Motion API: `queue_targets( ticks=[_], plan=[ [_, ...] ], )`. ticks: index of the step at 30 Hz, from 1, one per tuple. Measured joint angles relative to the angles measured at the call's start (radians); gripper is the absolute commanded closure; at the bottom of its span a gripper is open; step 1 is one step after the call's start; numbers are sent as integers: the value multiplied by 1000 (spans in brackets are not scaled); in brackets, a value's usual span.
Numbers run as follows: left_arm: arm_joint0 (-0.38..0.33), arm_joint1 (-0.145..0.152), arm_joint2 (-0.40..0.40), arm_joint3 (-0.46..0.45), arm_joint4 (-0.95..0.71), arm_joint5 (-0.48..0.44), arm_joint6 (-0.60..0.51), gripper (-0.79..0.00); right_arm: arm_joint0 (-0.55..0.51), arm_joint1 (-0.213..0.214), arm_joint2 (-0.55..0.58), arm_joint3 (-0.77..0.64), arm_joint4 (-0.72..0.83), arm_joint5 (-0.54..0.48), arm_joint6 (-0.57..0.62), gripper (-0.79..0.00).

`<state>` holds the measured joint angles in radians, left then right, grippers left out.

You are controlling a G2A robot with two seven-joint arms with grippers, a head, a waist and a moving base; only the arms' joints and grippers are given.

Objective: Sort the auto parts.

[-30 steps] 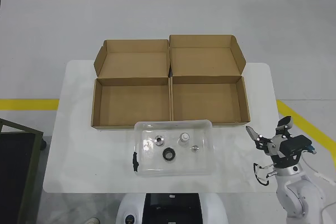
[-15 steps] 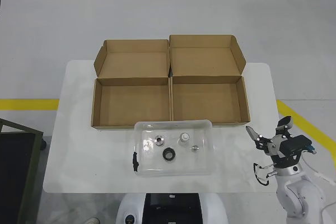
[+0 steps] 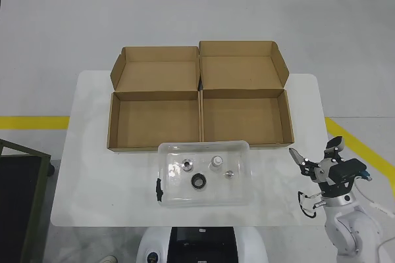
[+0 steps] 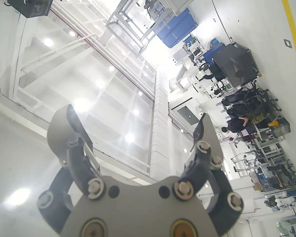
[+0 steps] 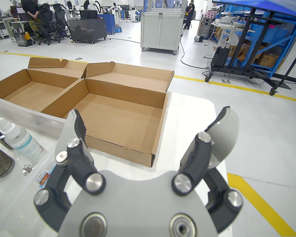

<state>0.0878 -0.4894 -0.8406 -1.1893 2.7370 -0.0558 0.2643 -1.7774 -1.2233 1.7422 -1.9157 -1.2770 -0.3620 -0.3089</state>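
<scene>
White rounded table (image 3: 92, 131), two open brown cardboard boxes (image 3: 155, 121), clear plastic tray (image 3: 178, 194) w/ small metal parts (image 3: 198, 181) inside: no chg vs. 1 s ago. R gripper (image 5: 150, 113) at table's right edge, L gripper (image 4: 137, 113) aimed at ceiling; both jaws spread, empty. Sorting prob. not started.

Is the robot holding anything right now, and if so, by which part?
Nothing is held. The left tool and the right tool are both open and empty.
</scene>
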Motion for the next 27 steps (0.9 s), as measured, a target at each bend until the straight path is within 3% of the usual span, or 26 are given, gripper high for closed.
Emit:
queue_targets(
  ticks=[17,18,19,21,22,23,24,27],
  plan=[
    [0,0,0,0,0,0,0,-785,0,0,0,0,0,0,0,-785],
    [0,0,0,0,0,0,0,0,1,0,0,0,-1,1,2,-259],
    [0,0,0,0,0,0,0,0,3,0,-2,-2,-3,3,4,0],
    [0,0,0,0,0,0,0,0,7,0,-6,-5,-8,6,2,0],
    [0,0,0,0,0,0,0,0,9,0,-8,-6,-10,7,0,-145],
    [0,0,0,0,0,0,0,0,10,0,-11,-7,-11,6,-2,-785],
    [0,0,0,0,0,0,0,-453,11,0,-12,-7,-11,5,-3,-785],
    [0,0,0,0,0,0,0,-453,10,0,-12,-7,-11,5,-3,-785]
  ],
)
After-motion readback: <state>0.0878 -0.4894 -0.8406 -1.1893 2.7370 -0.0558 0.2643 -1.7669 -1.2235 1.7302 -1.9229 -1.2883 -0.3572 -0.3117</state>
